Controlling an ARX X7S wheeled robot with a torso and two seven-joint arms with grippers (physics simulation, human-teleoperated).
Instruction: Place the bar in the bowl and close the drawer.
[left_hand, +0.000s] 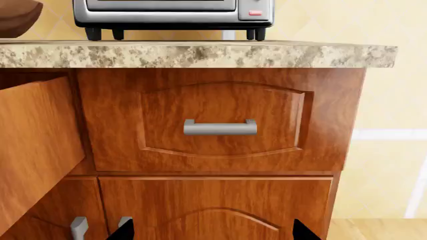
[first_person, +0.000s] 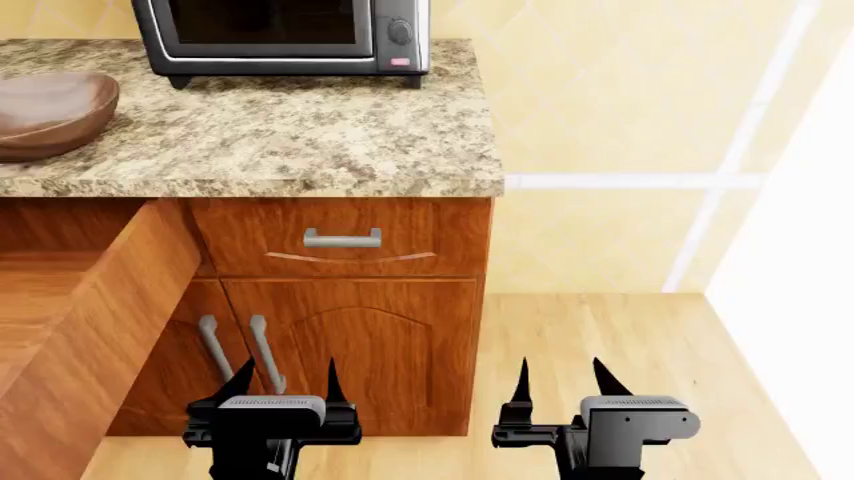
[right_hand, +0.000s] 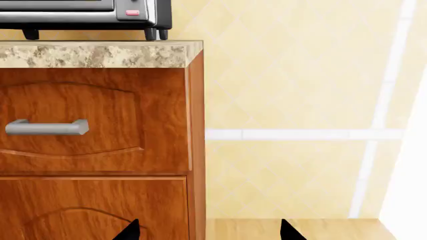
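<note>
1. Hands: the left hand (first_person: 283, 385) and right hand (first_person: 558, 382) both hang low before the cabinet, fingers spread apart and empty, at about 6 o'clock in the head view.
2. Drawer (first_person: 94, 330): pulled far out at 8 o'clock, its side wall running toward the robot; the plain wood interior shows only as a sliver at the frame edge.
3. Bowl (first_person: 47, 112): on the granite table (first_person: 294, 135) at 10 o'clock, left of the toaster oven (first_person: 280, 35), partly cut off.
4. Bar: not visible in any view; it may lie in the drawer's unseen part, but I cannot tell.
5. Risk: reaching blind into the drawer could miss or push the bar deeper, since part of the interior lies outside every camera.
6. Risk: the left arm is near the drawer wall; a sideways swing could knock it and shut it before the bar is out.
7. Risk: the narrower closed drawer (left_hand: 220, 120) with its silver handle (left_hand: 220, 127) sits centred for the left wrist and could be mistaken for the target.
</note>
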